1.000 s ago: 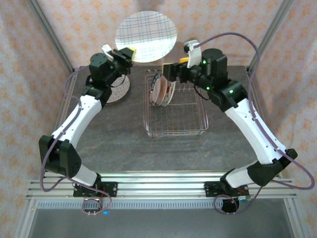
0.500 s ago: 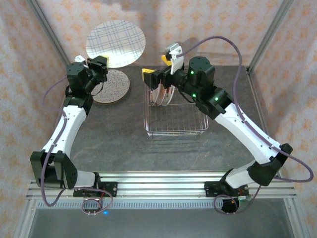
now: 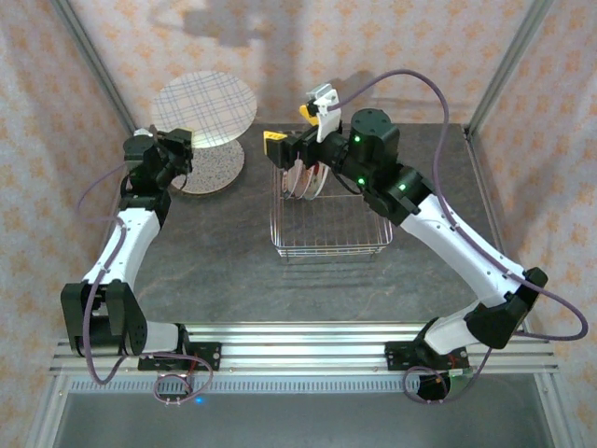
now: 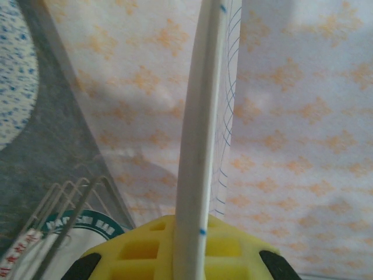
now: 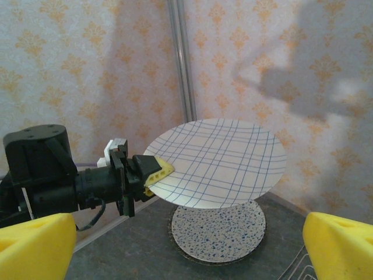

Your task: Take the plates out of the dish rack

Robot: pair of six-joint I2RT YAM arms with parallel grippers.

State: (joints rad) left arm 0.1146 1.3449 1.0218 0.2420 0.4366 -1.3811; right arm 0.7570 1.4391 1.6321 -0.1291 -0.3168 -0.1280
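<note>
My left gripper is shut on the rim of a purple plaid plate, holding it nearly flat in the air at the back left. Right below it a speckled plate lies on the table. The right wrist view has the plaid plate hovering over the speckled plate, with the left gripper pinching its edge. In the left wrist view the plate's rim runs between my yellow pads. The dish rack holds a few upright plates at its far end. My right gripper hangs open above them.
Patterned curtains wall in the back and both sides, with slanted metal frame posts at the back corners. The near half of the wire rack holds no plates. An aluminium rail runs along the near edge by the arm bases.
The left arm swung left and down with the plaid plate, bringing it over the speckled plate. The right gripper moved left over the rack's plates and spread wider.
</note>
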